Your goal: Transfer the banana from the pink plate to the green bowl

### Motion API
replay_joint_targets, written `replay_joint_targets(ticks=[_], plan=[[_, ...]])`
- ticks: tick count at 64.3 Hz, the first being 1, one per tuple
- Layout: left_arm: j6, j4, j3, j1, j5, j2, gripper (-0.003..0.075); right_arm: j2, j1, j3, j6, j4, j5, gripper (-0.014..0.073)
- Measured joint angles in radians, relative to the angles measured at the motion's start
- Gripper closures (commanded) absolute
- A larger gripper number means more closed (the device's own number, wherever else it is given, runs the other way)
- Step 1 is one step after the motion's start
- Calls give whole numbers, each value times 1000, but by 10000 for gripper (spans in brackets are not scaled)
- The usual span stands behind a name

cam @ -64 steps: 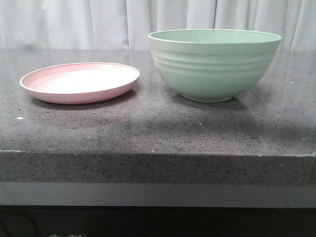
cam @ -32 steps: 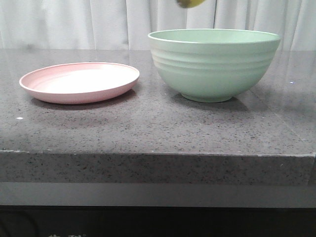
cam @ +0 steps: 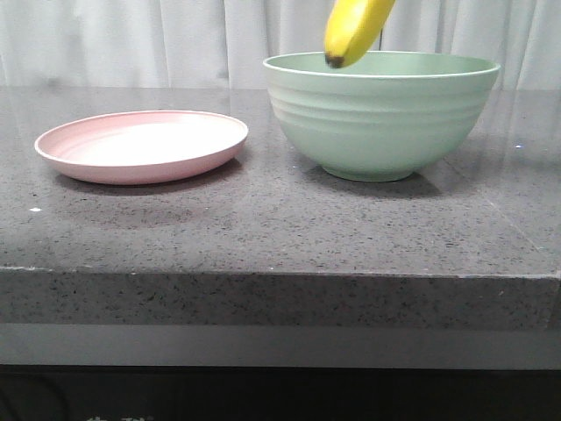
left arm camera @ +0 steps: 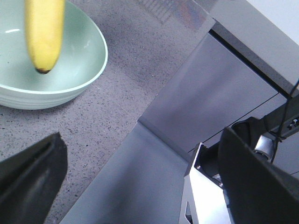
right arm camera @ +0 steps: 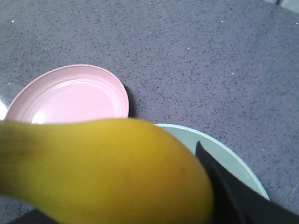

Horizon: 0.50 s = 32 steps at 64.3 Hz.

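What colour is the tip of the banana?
Dark brown-black on the yellow banana; clearest in the front view.

Left pincer (left arm camera: 140, 186) fingers (left arm camera: 30, 179) matte black, broad; right finger (right arm camera: 229, 191) black too

The plump bright-yellow banana (cam: 355, 31) is cut off by the front view's top edge; what holds it is unseen.

In the right wrist view it is a close blur (right arm camera: 107, 170).
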Motion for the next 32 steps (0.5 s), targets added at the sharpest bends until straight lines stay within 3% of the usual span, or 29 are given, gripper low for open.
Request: replay_joint_targets(ticks=[16, 32], plan=[[0, 0, -1, 0, 0, 0, 80, 96, 0, -28, 0, -1, 1, 359], [0, 0, -1, 0, 0, 0, 80, 144, 0, -30, 0, -9, -28, 98]])
